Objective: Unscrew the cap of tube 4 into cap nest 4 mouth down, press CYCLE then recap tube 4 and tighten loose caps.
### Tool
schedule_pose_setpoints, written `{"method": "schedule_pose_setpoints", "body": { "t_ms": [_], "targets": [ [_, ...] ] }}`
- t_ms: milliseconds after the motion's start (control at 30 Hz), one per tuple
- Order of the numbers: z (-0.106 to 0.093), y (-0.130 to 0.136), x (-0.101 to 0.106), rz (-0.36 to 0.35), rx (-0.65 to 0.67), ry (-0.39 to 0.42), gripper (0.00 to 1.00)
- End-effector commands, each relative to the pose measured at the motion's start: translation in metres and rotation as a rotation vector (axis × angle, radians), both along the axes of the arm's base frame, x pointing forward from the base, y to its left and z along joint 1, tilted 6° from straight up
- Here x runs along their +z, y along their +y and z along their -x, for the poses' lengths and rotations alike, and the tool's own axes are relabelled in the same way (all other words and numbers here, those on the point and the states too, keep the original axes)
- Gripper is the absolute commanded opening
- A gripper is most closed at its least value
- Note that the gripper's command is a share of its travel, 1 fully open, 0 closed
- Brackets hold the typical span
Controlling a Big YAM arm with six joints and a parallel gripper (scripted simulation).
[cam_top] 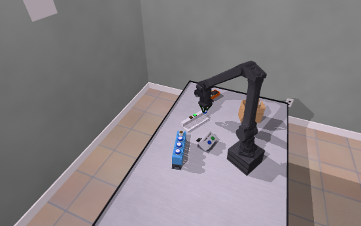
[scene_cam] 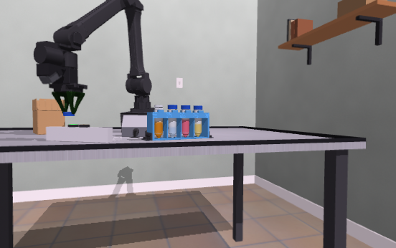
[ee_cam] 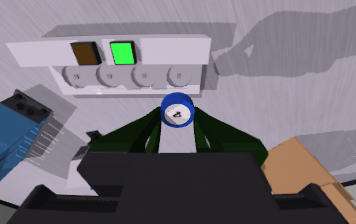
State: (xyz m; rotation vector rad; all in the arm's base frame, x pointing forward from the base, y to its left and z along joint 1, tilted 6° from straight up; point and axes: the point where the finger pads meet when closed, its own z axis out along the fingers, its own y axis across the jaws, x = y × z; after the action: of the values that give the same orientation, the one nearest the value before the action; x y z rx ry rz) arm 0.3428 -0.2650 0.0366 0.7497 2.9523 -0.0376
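My gripper [cam_top: 204, 110] [scene_cam: 69, 111] [ee_cam: 177, 111] is shut on the blue cap marked 4 [cam_top: 205, 112] [scene_cam: 69, 114] [ee_cam: 177, 111]. It holds the cap a little above the right end of the white cap tray [cam_top: 188, 123] [scene_cam: 79, 134] [ee_cam: 170, 50]. All the nests in the tray look empty in the wrist view. The green lamp [cam_top: 195, 115] [ee_cam: 122, 52] is lit and the amber lamp [ee_cam: 83, 53] is dark. The blue tube rack [cam_top: 176, 161] [scene_cam: 178, 115] [ee_cam: 20, 130] holds three capped tubes and one open tube [cam_top: 180, 132] [scene_cam: 158, 107].
The key housing [cam_top: 204, 145] [scene_cam: 129, 125], with the blue key [cam_top: 209, 142] and the green key [cam_top: 212, 138], sits between the rack and the arm's base. A cardboard box [cam_top: 259, 112] [scene_cam: 44, 116] [ee_cam: 305, 165] stands behind the arm. An orange object [cam_top: 214, 95] lies near the far table edge.
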Motion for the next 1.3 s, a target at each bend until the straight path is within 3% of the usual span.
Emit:
{"method": "schedule_pose_setpoints", "body": {
  "t_ms": [0,367,433,467,1267],
  "targets": [
    [-0.018,-0.013,0.047,0.041,-0.003,-0.054,0.00],
    [-0.011,-0.012,0.093,0.044,-0.003,-0.056,0.00],
    [-0.011,-0.012,0.088,0.037,-0.003,-0.046,0.00],
    [-0.006,-0.006,0.075,0.023,-0.001,-0.030,0.00],
    [-0.006,-0.006,0.075,0.023,-0.001,-0.030,0.00]
  ]
}}
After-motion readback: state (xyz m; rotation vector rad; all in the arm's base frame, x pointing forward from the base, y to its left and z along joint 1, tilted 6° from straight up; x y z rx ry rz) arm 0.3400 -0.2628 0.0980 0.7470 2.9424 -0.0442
